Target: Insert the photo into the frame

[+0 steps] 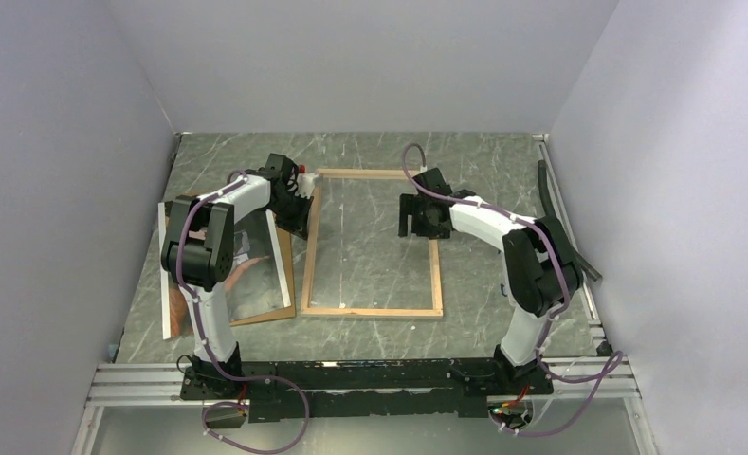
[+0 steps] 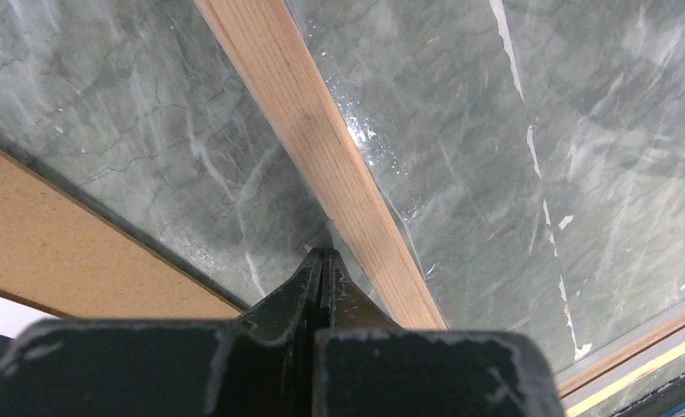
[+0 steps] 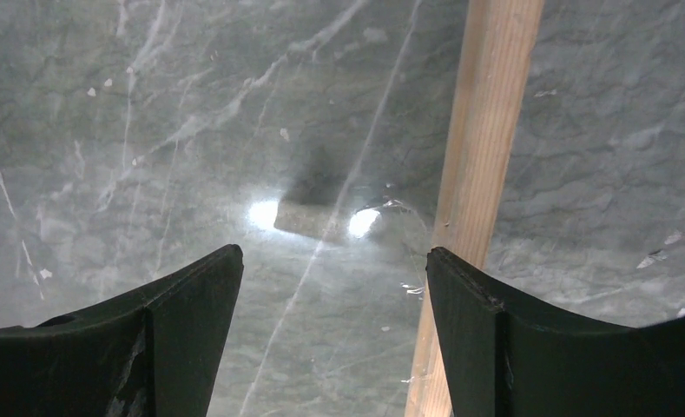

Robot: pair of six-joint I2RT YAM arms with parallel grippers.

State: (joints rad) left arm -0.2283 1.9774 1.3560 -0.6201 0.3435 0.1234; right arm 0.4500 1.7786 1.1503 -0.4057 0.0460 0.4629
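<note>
One frame (image 1: 371,311) lies flat on the table (image 1: 483,180), wood side up. One photo (image 1: 254,270) lies left of it on one brown board (image 1: 288,280). The left gripper (image 2: 323,261) is shut tight, its tips by the frame's left side. The right gripper (image 3: 334,256) is wide open over the frame, holding nothing

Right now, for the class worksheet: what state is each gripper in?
Left gripper: closed, nothing visibly held, tips against the frame.
Right gripper: open, empty.

The arms (image 1: 210,322) have white links (image 1: 479,218), black joints (image 1: 199,248), purple cables (image 1: 407,163) and scuffed black tool fingers (image 3: 182,339).
</note>
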